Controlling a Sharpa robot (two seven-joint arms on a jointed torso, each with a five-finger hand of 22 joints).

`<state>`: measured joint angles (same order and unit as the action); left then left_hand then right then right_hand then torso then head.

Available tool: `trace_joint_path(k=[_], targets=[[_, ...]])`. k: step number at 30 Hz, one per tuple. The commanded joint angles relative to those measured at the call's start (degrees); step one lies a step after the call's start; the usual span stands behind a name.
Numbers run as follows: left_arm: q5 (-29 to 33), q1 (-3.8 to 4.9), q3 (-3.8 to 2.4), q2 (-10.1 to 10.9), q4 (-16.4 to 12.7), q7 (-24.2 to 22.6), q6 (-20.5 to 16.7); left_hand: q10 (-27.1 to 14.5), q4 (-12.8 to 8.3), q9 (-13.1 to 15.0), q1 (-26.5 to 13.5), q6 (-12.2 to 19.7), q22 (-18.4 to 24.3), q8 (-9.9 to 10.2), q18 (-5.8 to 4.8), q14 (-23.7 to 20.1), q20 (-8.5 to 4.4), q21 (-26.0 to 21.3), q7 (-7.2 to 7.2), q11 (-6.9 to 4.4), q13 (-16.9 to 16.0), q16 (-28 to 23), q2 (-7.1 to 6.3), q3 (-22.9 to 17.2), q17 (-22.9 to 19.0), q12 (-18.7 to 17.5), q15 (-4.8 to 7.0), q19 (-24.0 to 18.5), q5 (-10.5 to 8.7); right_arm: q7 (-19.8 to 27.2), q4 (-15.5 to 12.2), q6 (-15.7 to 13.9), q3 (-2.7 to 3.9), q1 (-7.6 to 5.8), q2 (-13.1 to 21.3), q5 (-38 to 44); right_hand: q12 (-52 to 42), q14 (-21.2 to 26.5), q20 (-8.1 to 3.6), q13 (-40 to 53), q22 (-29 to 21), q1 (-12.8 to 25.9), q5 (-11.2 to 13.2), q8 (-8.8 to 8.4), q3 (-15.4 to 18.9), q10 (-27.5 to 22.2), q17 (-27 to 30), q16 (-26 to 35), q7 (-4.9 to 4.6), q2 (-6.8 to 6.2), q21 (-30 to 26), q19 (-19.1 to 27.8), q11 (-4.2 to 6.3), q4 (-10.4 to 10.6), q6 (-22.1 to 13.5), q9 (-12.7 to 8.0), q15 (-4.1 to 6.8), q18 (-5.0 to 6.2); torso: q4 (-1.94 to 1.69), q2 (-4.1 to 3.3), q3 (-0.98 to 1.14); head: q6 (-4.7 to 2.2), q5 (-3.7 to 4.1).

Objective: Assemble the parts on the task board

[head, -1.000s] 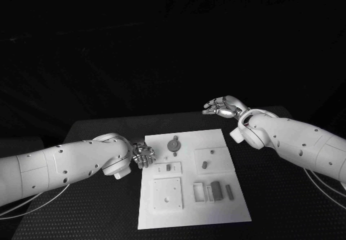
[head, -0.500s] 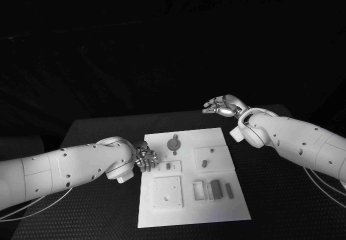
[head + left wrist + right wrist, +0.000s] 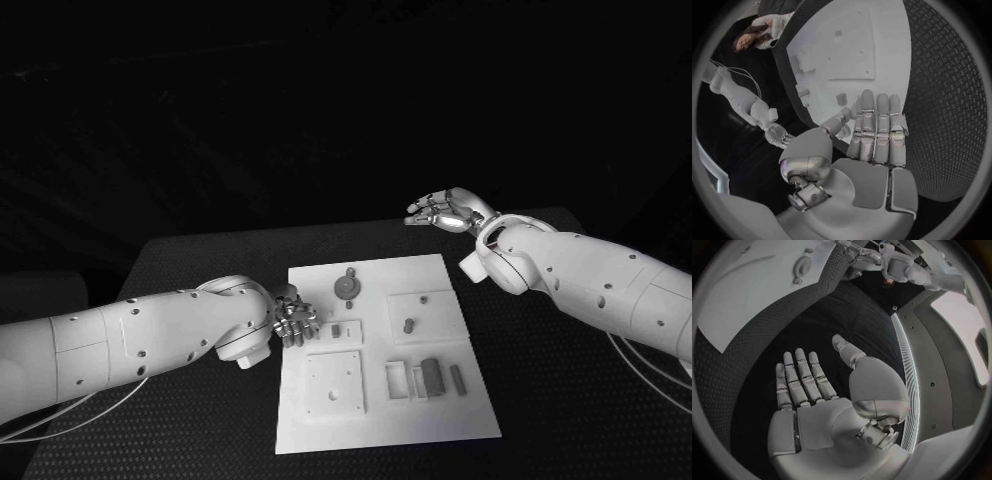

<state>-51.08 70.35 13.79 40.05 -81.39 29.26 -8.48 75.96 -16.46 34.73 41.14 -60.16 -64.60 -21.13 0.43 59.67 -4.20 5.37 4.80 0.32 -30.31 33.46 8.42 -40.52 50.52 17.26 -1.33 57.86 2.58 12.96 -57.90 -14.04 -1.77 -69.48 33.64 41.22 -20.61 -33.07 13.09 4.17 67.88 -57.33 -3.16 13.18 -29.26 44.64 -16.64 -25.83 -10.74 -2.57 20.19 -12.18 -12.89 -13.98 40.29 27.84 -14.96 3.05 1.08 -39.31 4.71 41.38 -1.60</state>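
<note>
— At the task board's [image 3: 378, 400] left edge: left hand [image 3: 293, 318], fingers bent and close together, holding nothing. Small upright part [image 3: 336, 331] lies just inboard of the fingertips, toward the board's middle; in the wrist view the fingers [image 3: 877, 127] point over the board's edge at it.

— Right hand?

— Right hand [image 3: 450, 213] hangs past the board's far right corner, well apart, fingers loosely spread, palm bare [image 3: 823, 410]. Left is plainly nearer.

— Long axes?

— Bar parts [image 3: 431, 378] near the board's right edge run near-to-far. Oval part [image 3: 410, 326] likewise.

— Count?

— One board, two hands. Dark parts, as far as I can tell: one round piece [image 3: 348, 289] near the far edge, one small upright, one oval, two or three bars — too small to be sure.
</note>
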Motion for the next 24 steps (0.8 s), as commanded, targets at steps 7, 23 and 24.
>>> trace_joint_path(k=[7, 23, 24], targets=[[-0.68, -0.34, -0.03, -0.47, 0.19, 0.61, 0.81, 0.27, 0.01, 0.1, 0.01, -0.49, -0.36, -0.32, -0.3, -0.53, -0.11, 0.36, 0.02, -0.24, -0.15, 0.45, 0.57, -0.44, 0.06, 0.41, -0.03, 0.05, 0.21, 0.36, -0.05, 0.9, 0.02, 0.03, 0.04, 0.34, 0.18, 0.25, -0.21, -0.1, 0.12, -0.16, 0.3, 0.3, 0.22, -0.08, -0.11, 0.21, -2.68, -0.45, -0.4, 0.3, -0.07, 0.04, -0.4, -0.11, 0.0, -0.83, 0.02, 0.03, 0.04, 0.12, 0.08], [-1.31, -0.75, -0.03, -0.96, 0.9, 1.02, 1.24, 0.29, -0.06, 0.05, -0.06, -0.04, -1.21, -0.05, -0.27, -0.77, -0.17, 0.62, 0.22, -0.28, -0.37, 1.11, 0.54, -0.65, -0.12, 0.54, 0.03, -0.02, 0.21, 0.39, -0.16, 0.93, 0.02, 0.03, 0.15, 0.32, 0.2, 0.33, -0.19, -0.13, 0.23, -0.06, 0.3, 0.34, 0.3, -0.1, -0.14, 0.28, -2.67, -0.59, -0.49, 0.39, -0.08, 0.11, -0.43, -0.19, -0.03, -0.87, -0.04, 0.01, 0.02, 0.31, 0.23], [-1.33, -0.78, -0.03, -1.0, 0.96, 1.04, 1.3, 0.3, -0.06, 0.05, -0.07, -0.03, -1.25, -0.05, -0.27, -0.77, -0.17, 0.63, 0.23, -0.28, -0.38, 1.15, 0.54, -0.65, -0.13, 0.55, 0.03, -0.02, 0.21, 0.4, -0.16, 0.93, 0.02, 0.03, 0.16, 0.32, 0.2, 0.33, -0.19, -0.13, 0.24, -0.06, 0.3, 0.34, 0.3, -0.1, -0.14, 0.28, -2.67, -0.59, -0.49, 0.4, -0.08, 0.11, -0.43, -0.19, -0.03, -0.87, -0.03, 0.01, 0.01, 0.34, 0.25]])
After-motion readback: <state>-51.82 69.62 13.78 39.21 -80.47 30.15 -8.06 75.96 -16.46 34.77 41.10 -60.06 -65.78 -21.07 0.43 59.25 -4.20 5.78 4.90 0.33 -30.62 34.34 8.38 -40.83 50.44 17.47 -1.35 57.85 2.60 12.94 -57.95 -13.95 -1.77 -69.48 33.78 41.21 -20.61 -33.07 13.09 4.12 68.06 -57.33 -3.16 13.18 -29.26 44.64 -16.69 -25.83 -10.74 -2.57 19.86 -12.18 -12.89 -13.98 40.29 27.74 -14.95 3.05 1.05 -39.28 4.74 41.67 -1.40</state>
